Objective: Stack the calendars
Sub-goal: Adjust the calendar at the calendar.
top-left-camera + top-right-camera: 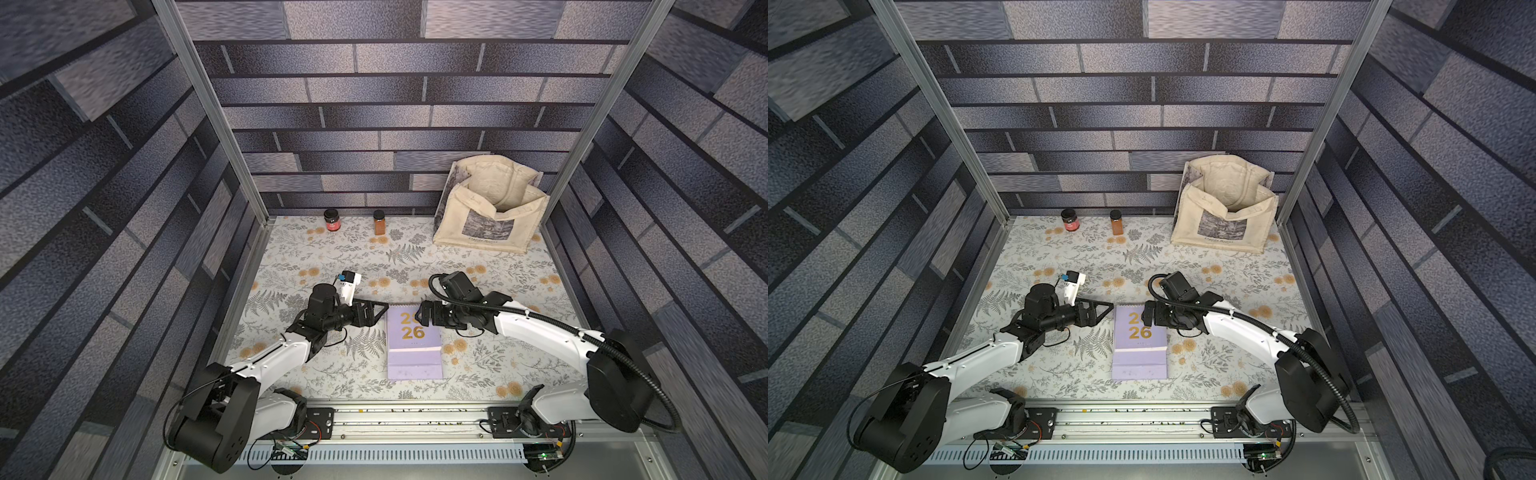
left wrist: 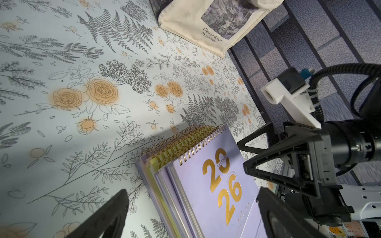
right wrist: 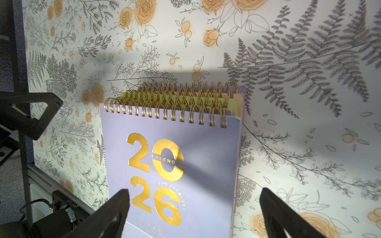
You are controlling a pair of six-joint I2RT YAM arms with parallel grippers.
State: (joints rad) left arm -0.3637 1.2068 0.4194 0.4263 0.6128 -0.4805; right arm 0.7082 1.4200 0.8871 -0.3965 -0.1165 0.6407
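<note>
The calendars [image 1: 413,345] lie in one pile at the front middle of the floral table, seen in both top views. The top one [image 3: 171,154] is lavender with a gold "2026". Under it, yellow-green and peach edges [image 2: 162,195] and several gold spirals show, slightly offset. My left gripper [image 1: 381,312] is open at the pile's far-left corner, jaws astride its left edge [image 2: 193,195], holding nothing. My right gripper [image 1: 419,316] is open over the far-right corner, one finger above the cover [image 3: 194,194], also empty.
A cream tote bag [image 1: 490,216] stands at the back right against the wall. Two small jars [image 1: 332,220] [image 1: 379,222] sit along the back edge. Patterned walls enclose three sides; a metal rail [image 1: 415,415] runs along the front.
</note>
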